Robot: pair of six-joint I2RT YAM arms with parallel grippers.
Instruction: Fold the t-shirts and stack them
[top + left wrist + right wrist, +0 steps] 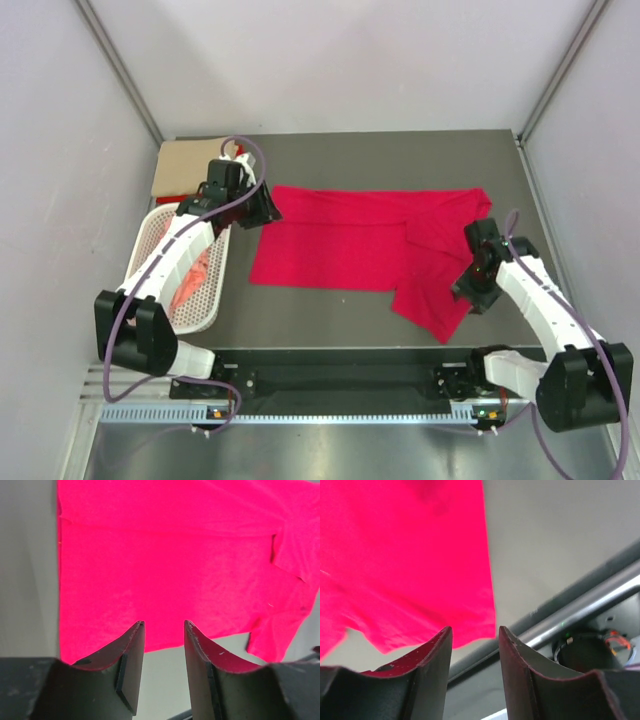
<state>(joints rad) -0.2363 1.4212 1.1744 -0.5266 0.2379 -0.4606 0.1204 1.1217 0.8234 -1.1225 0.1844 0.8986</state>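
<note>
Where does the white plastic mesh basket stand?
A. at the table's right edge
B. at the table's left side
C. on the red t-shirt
B: the white plastic mesh basket sits left of the crimson red cloth t-shirt.

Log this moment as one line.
shirt: red t-shirt spread on table | left gripper: open, at its left edge | right gripper: open, at near-right sleeve | held: nothing | tan t-shirt: far-left corner
</note>
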